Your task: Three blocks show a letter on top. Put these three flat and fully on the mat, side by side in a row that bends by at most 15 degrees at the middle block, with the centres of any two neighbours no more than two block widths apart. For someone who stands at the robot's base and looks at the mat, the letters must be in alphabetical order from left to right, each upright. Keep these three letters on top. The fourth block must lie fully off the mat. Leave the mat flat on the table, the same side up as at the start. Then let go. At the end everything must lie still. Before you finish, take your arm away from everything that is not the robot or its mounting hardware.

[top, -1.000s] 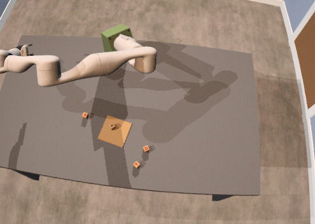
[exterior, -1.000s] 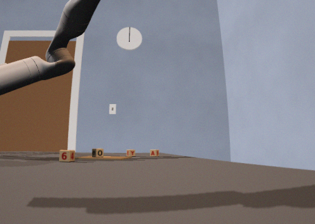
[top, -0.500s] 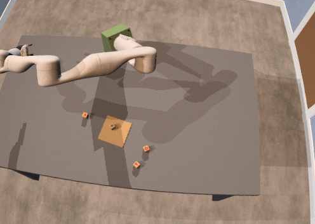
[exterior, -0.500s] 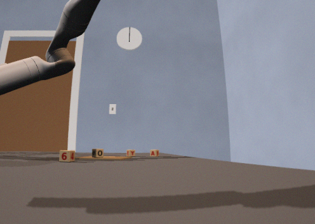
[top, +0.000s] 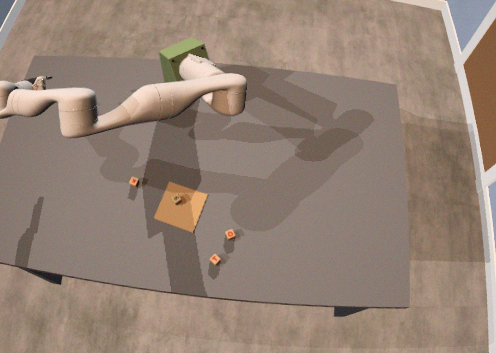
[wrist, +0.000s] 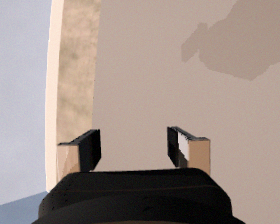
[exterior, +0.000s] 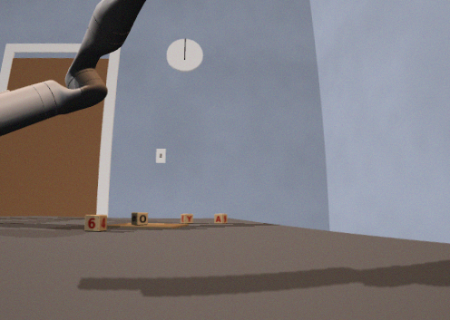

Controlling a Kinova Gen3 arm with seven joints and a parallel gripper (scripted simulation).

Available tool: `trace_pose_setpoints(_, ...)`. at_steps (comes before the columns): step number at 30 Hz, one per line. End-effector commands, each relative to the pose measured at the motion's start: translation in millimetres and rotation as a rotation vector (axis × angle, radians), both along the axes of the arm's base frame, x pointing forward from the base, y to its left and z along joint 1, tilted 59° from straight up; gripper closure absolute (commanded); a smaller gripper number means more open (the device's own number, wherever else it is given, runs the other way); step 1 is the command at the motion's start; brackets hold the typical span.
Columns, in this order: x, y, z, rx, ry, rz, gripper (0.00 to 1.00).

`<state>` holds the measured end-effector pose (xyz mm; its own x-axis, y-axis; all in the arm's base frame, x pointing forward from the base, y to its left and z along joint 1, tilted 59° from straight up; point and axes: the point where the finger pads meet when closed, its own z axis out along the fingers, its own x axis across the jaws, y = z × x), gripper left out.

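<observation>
An orange mat (top: 181, 207) lies near the middle of the grey table. One block (top: 177, 198) with a dark mark on top sits on the mat's far part. A block with a red mark on top (top: 134, 181) lies on the table just off the mat's left far corner. Two more red-lettered blocks lie off the mat on the near right, one reading like O (top: 230, 234) and one like T (top: 215, 259). My gripper (top: 40, 81) is far away at the table's left far edge. In the wrist view it (wrist: 134, 149) is open and empty.
A green box (top: 183, 57) stands at the table's far edge, at the arm's base. The arm stretches left across the far part of the table. In the wrist view the table's edge and the floor lie under the left finger.
</observation>
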<state>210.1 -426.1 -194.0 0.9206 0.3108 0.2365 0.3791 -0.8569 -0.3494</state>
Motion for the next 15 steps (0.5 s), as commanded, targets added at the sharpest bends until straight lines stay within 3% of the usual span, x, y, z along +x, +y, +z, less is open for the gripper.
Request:
trace_pose_setpoints(1, 17.5, 0, 28.5, 0.005, -0.040, -0.043, 0.00)
trace_pose_setpoints(5, 32.3, 2, 47.0, 0.009, -0.075, -0.062, 0.00)
trace_pose_setpoints(15, 107.3, 37, 168.3, 0.077, -0.253, -0.170, 0.00)
